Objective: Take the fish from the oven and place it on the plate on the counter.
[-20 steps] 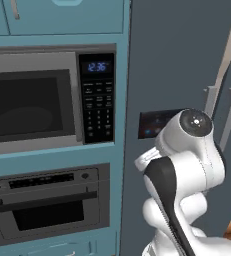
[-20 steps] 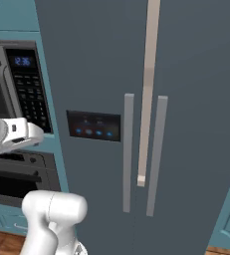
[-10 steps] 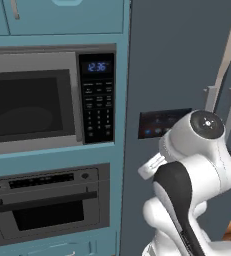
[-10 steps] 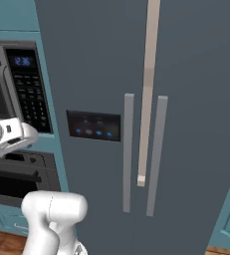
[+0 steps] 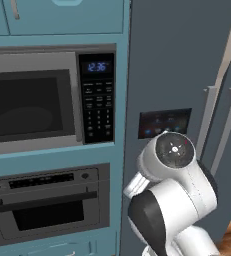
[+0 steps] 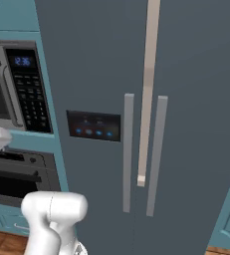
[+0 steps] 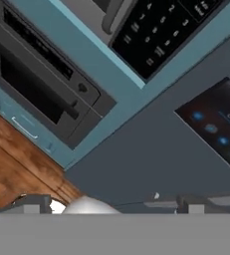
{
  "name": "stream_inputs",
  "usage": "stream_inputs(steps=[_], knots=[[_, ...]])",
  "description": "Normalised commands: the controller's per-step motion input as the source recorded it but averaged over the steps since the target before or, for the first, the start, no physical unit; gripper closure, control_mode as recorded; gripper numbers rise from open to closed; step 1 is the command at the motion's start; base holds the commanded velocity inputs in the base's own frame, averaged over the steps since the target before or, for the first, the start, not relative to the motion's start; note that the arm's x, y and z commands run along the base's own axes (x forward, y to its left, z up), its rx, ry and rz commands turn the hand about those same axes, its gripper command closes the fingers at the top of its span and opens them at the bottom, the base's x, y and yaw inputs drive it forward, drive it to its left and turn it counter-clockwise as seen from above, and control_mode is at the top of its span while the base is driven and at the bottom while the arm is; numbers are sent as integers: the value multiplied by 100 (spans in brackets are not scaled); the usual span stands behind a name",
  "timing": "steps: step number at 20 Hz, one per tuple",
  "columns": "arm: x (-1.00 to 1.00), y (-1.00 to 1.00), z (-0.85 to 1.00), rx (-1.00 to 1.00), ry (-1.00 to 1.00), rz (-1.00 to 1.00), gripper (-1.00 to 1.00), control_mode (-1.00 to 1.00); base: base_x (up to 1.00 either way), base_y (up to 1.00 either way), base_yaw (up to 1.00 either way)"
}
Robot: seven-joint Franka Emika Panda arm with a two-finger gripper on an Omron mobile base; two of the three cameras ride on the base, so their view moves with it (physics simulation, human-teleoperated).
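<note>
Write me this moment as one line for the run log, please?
stage: approach, nothing held | gripper: open, facing cabinets | oven: door shut, below microwave | fish: not seen | fridge: right of oven

White rounded arm point(image 5: 174, 200), dark joints

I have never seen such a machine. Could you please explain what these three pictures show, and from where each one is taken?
A white robot arm stands in a computer-drawn kitchen. Two pictures come from cameras behind it, one on its left and one on its right. The third comes from a camera on its hand, so it looks tilted. In front are the oven, door shut, a microwave above it, and a grey fridge beside them. The tool is open and holds nothing.
</note>
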Motion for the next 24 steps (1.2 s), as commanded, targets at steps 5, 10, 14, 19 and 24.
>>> stream_inputs(steps=[5, 10, 14, 19, 24], knots=[[1, 0, -97, -27, -38, 8, -100, -100, 0, 0, 0], [7, 25, -98, -34, -40, 5, -100, -100, 0, 0, 0], [9, 18, -100, -32, -36, 6, -100, -100, 0, 0, 0], [6, 2, -100, -25, -30, 9, -100, -100, 0, 0, 0], [7, 5, -73, -15, -17, 7, -100, -100, 0, 0, 0]])
